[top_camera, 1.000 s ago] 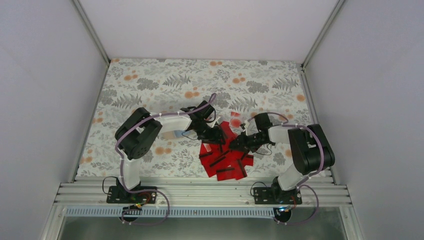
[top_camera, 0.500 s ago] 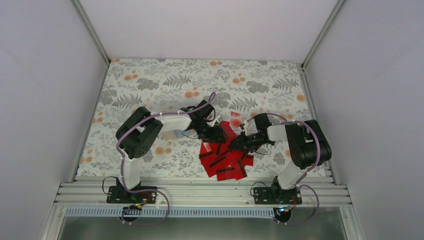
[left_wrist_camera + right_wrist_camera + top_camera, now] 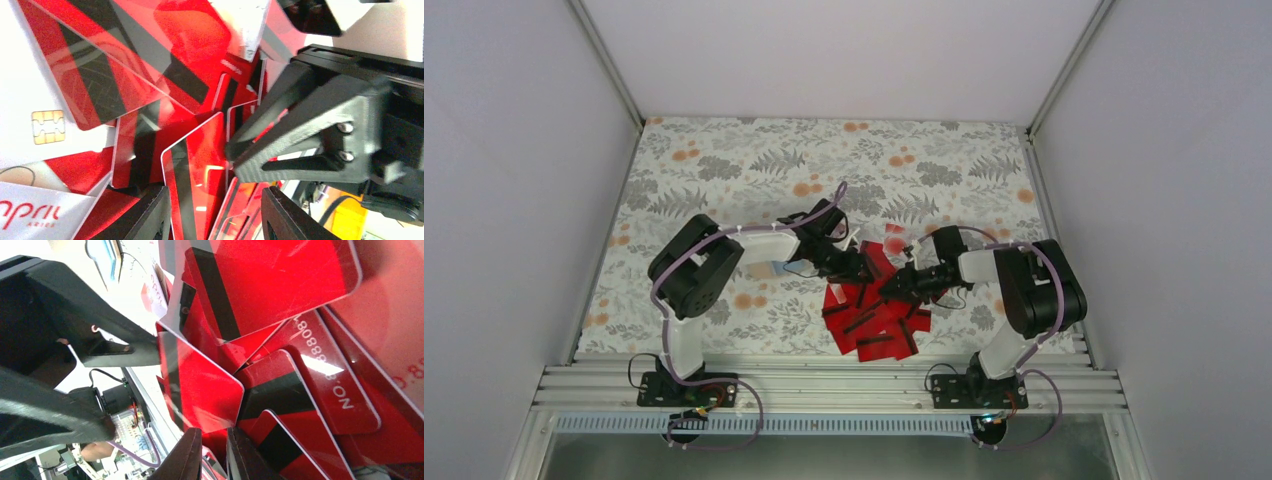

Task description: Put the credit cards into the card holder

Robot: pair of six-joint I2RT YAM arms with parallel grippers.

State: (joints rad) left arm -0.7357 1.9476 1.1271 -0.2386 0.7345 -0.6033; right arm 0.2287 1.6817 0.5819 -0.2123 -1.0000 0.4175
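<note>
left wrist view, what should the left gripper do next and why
Probably close the left gripper on the red card lying between its open fingers, since they straddle that card's near end. Keep the move small, because the right gripper sits just beside it.

**Floral cloth is lying inside a white-walled cell**

A pale cloth (image 3: 724, 160) is covering the table from wall to wall. It is showing grey fern leaves (image 3: 939, 173) and scattered orange flower spots (image 3: 802, 188). Plain white walls are closing it in: the back wall (image 3: 824, 50) is standing at the far edge, and the side walls (image 3: 504, 200) (image 3: 1164, 200) are rising on the left and right. Two aluminium posts (image 3: 604, 60) (image 3: 1069, 60) are slanting up from the far corners. A ribbed aluminium rail (image 3: 824, 385) is running along the near edge, and a grey metal panel (image 3: 824, 455) is lying just below it.
</note>
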